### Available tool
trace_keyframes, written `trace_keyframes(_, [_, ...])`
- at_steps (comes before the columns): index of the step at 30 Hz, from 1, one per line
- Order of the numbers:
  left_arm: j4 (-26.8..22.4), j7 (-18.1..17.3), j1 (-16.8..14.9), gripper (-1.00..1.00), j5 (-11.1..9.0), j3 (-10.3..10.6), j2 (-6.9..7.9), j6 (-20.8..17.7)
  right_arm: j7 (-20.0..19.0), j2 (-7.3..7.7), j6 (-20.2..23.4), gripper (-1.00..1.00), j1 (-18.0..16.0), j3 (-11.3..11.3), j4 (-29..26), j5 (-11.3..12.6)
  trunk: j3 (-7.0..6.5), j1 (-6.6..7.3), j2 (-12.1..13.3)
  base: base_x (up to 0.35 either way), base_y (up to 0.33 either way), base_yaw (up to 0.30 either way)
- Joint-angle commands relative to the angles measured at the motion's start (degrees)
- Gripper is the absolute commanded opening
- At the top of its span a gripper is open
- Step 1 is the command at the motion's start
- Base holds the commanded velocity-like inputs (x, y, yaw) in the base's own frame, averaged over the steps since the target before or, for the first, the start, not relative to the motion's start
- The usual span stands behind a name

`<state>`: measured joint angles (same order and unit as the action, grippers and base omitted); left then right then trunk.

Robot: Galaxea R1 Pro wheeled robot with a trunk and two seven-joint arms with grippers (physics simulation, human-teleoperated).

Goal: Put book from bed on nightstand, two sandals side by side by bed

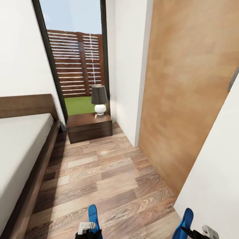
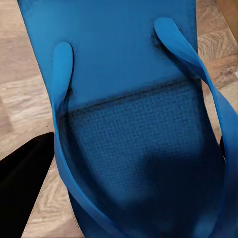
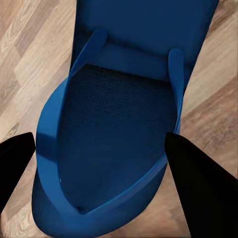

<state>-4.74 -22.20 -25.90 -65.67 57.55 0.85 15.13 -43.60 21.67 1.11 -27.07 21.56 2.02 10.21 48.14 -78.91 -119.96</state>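
We are in the aisle between the bed point(image 1: 20, 149) on our left and the wood wall panel point(image 1: 189, 99) on our right, carrying one blue sandal in each gripper. The left sandal point(image 1: 93, 215) stands up above the left gripper point(image 1: 87, 229) at the near edge of the head view; the right sandal point(image 1: 186, 221) rises above the right gripper point(image 1: 199, 232). In each wrist view the sole sits close before the camera with dark fingers beside it, so we judge both pairs of fingers clamped on their sandals, though the actual contact is hidden. The book is not visible here. The nightstand point(image 1: 89, 127) with its lamp point(image 1: 99, 99) stands at the far end of the aisle, just beside the headboard.

To do this step well, we should lower both sandals to the plank floor point(image 1: 109, 176) near the bed frame, soles flat, toes pointing the same way, edges close but not overlapping. We should release only once each sole rests on the wood, lest one tip or slide.
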Motion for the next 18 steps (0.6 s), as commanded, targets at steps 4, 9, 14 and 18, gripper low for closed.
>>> trace_keyframes(4, [-0.01, -0.12, -0.03, -1.0, -0.51, 0.45, -0.01, 0.13, -0.24, 0.03, 0.12, -1.0, -0.09, -0.03, 0.18, 0.6, 0.05, -0.02, -0.02, 0.309, -0.003, 0.0])
trace_keyframes(9, [-0.01, -0.12, -0.03, -1.0, -0.51, 0.45, 0.0, 0.1, -0.24, 0.03, 0.12, -1.0, -0.09, -0.03, 0.2, 0.6, 0.05, -0.02, -0.02, 0.327, 0.0, 0.0])
trace_keyframes(14, [-0.01, -0.12, -0.03, -1.0, -0.51, 0.45, -0.02, 0.12, -0.25, 0.03, 0.12, -1.0, -0.09, -0.03, 0.22, 0.6, 0.05, -0.02, -0.02, 0.33, 0.0, 0.0])
trace_keyframes(18, [-0.01, -0.12, -0.03, -1.0, -0.51, 0.45, -0.01, 0.13, -0.26, 0.03, 0.12, -1.0, -0.09, -0.03, 0.23, 0.6, 0.05, -0.02, -0.02, 0.33, 0.0, 0.0])
